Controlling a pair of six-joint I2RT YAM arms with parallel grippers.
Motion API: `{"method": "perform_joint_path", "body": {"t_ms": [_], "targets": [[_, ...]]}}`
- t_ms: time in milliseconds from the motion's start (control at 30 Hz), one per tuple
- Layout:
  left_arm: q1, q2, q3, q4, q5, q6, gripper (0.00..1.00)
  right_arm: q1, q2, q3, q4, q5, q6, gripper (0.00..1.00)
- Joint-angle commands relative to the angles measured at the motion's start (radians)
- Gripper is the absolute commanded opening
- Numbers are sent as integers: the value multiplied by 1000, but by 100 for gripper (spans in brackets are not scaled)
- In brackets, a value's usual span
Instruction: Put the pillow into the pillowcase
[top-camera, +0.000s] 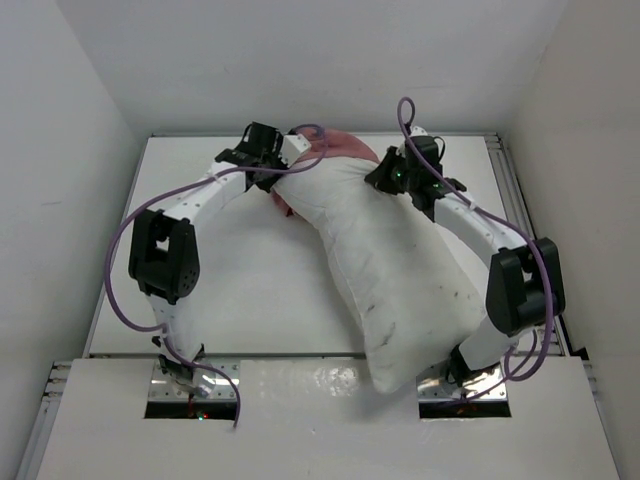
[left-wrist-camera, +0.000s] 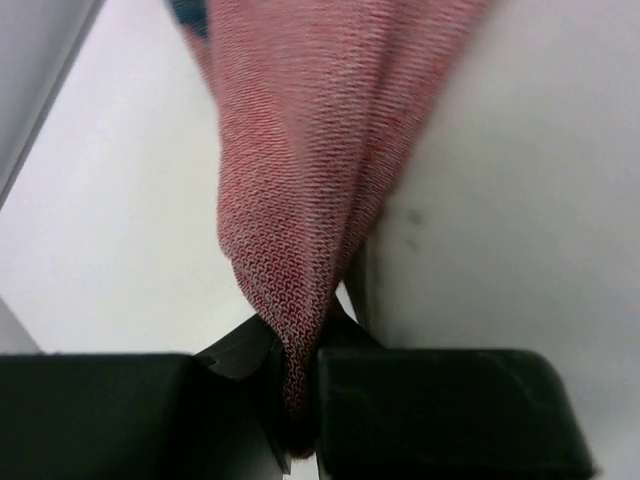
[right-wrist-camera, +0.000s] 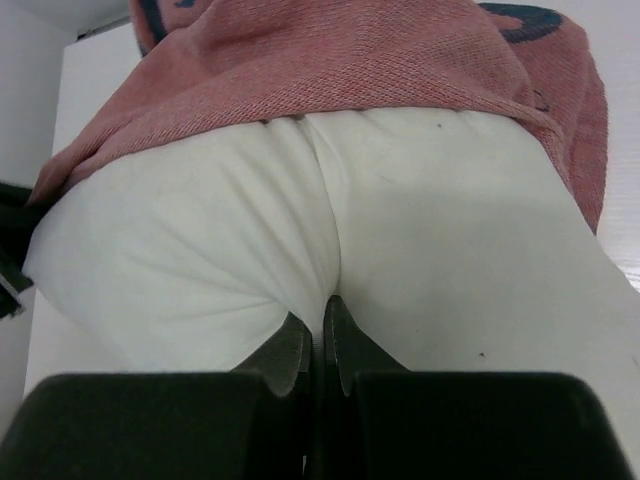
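The white pillow lies slantwise on the table, its far end tucked into the red pillowcase at the back. My left gripper is shut on the pillowcase's edge. In the left wrist view the red fabric runs down into the left gripper, with the pillow beside it. My right gripper sits on the pillow's far right side. The right wrist view shows the right gripper shut on a pinched fold of the pillow, with the pillowcase bunched over its end.
The white table is walled in by white panels on the left, back and right. The pillow's near end hangs over the front ledge between the two arm bases. Purple cables loop from both arms.
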Motion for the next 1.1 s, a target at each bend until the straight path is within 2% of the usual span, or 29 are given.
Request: {"method": "perform_joint_path", "body": {"t_ms": [0,33,100,133,200,300,433,500,533,567,633,667,700,733,800,867,933,967,1000,1033,1067], "targets": [[-15,-82,19,-134,83,73,0,-43,31,75,64,199,37,0],[-23,-89,39,-209,182,90,0,-40,45,88,46,217,51,0],[-44,-96,65,-315,294,185,0,-40,76,103,41,281,71,0],[-54,-97,78,-429,403,264,0,-46,84,102,48,302,103,0],[-57,-103,90,-525,467,314,0,-58,96,100,56,332,140,0],[-49,-114,53,-532,510,343,0,-63,105,117,62,351,164,0],[-64,-106,19,-424,516,227,0,0,127,111,62,349,123,0],[-66,-102,9,-372,502,191,8,22,127,76,76,331,112,0],[-66,-100,10,-364,470,168,14,26,127,53,91,272,94,0],[-66,-99,15,-363,446,159,30,25,125,45,94,238,83,15],[-54,-99,50,-375,378,145,49,14,110,33,85,169,36,37],[-48,-102,68,-383,360,141,54,12,99,26,82,153,16,48],[-42,-109,84,-387,346,128,56,9,85,23,76,142,-10,68],[-25,-114,128,-387,335,113,63,9,70,14,67,139,-59,74],[-9,-132,176,-380,343,98,85,9,26,8,65,121,-134,85],[1,-139,242,-367,364,81,91,11,-10,9,62,81,-184,88],[3,-120,307,-351,404,47,89,28,-25,31,41,75,-259,83],[5,-97,321,-326,418,29,84,43,-34,42,32,67,-280,72],[6,-87,329,-305,430,3,69,52,-37,49,28,67,-326,51],[3,-74,328,-282,422,-11,33,60,-41,72,-6,72,-336,2],[1,-65,317,-233,410,-26,21,71,-45,78,-13,79,-342,0]]}}
